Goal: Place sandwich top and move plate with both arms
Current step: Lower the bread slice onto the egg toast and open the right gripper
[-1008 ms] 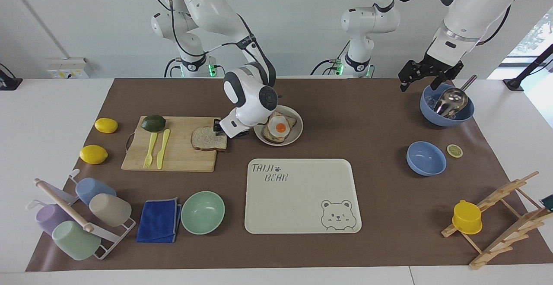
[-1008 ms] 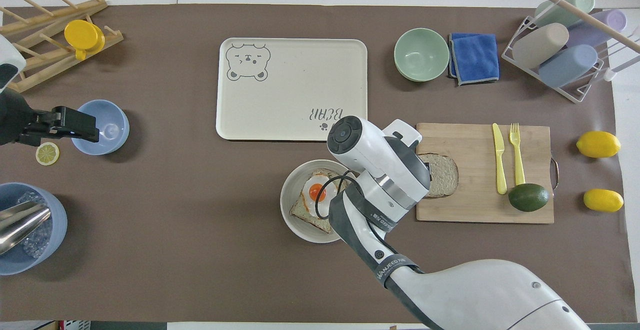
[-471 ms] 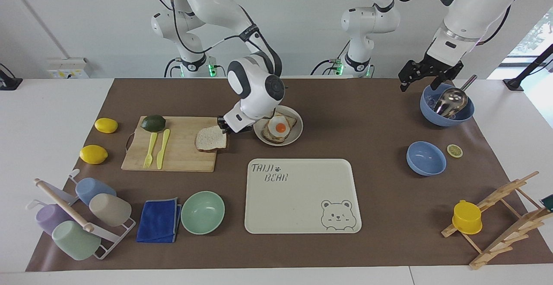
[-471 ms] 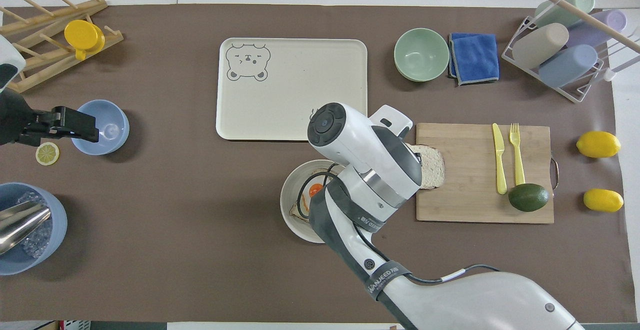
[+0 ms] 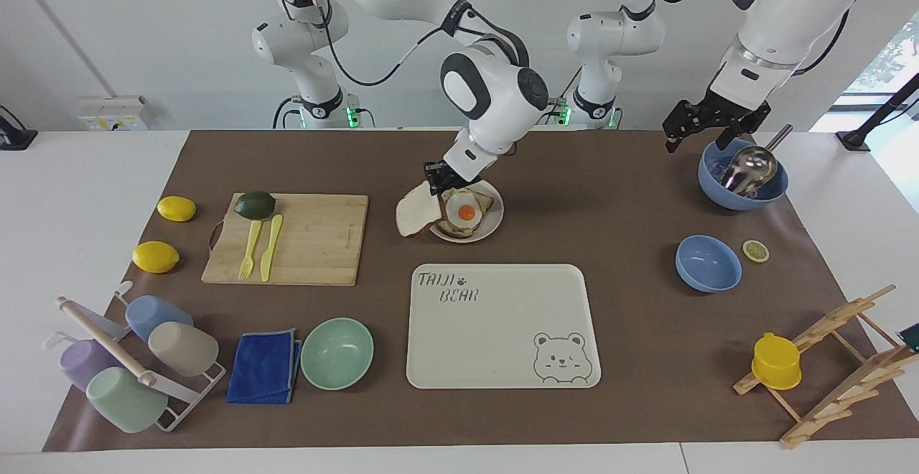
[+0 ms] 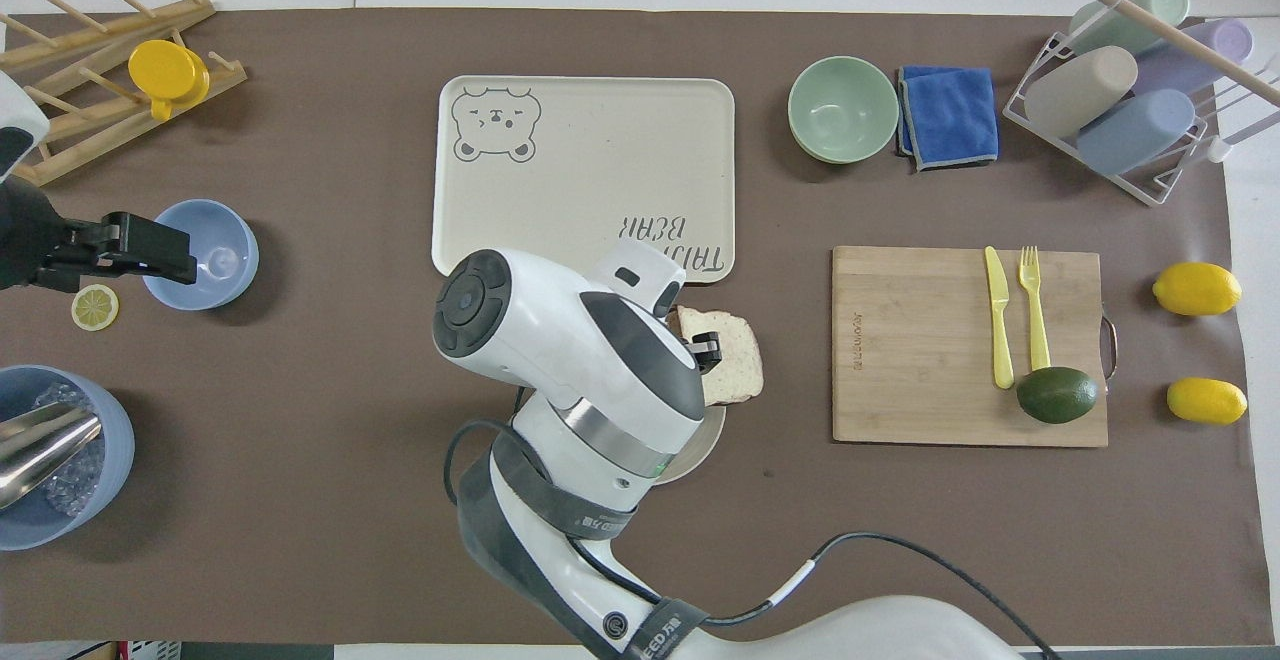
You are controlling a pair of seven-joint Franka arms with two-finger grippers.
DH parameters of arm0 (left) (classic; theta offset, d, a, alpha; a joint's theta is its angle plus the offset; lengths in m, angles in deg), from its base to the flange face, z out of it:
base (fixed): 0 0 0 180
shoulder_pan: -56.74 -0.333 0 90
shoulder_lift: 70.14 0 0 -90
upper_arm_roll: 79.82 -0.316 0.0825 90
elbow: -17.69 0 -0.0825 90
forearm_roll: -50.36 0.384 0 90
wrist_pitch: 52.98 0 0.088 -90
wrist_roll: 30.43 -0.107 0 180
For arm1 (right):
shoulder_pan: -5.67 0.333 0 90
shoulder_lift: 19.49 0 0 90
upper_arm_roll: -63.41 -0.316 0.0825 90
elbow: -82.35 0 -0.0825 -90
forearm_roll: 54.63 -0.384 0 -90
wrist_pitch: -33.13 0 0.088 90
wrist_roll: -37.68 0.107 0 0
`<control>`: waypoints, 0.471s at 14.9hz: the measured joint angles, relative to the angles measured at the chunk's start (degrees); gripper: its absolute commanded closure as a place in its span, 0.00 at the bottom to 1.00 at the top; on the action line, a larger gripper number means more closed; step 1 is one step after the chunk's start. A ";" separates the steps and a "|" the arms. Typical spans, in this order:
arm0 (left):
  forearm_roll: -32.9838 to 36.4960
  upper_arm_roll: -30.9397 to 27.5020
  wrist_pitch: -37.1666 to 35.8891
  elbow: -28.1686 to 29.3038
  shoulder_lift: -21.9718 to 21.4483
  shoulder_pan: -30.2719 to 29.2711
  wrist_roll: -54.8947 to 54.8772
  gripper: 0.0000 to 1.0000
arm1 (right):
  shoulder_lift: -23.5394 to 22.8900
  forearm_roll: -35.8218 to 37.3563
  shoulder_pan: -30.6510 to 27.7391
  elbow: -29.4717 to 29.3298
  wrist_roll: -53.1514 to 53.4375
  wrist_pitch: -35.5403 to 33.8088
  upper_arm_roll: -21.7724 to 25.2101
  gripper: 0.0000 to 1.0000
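Sandwich top (image 5: 415, 216) hangs tilted from my right gripper (image 5: 436, 176), whose fingers pinch one crust edge so that the slice's free end droops toward the table beside the plate (image 5: 492, 223). I hold it by the edge so the broad face stays clear for laying down. My right gripper is over the plate's rim on the side toward the cutting board (image 5: 316, 244), above the toast with the fried egg (image 5: 465, 212). The slice is not yet over the egg; I judge it must shift across and level out before release. My left gripper (image 5: 702, 126) waits, fingers spread, over the small blue bowl beside the cut lemon, well apart from the plate, for the two-arm carry. The tray (image 5: 502, 327) lies beside the plate, farther from the robots.
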 measured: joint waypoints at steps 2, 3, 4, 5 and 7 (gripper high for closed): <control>0.00 -0.03 0.00 0.17 0.00 -0.01 0.00 0.00 | -0.72 -2.77 1.23 -0.39 3.77 3.90 -0.06 1.00; 0.00 -0.02 0.00 0.39 -0.02 -0.01 0.00 0.00 | -0.98 -3.27 1.56 -0.36 4.58 5.34 -0.10 1.00; 0.00 -0.02 0.01 0.69 -0.08 -0.01 0.00 0.00 | -1.24 -3.70 1.82 -0.25 5.04 6.46 -0.10 1.00; 0.00 -0.02 0.06 0.97 -0.14 -0.01 0.00 0.00 | -1.48 -4.31 1.96 0.04 5.65 7.52 -0.11 1.00; 0.00 -0.02 0.63 1.58 -0.36 -0.01 0.00 0.00 | -1.71 -6.08 2.01 1.60 6.47 10.46 -0.13 1.00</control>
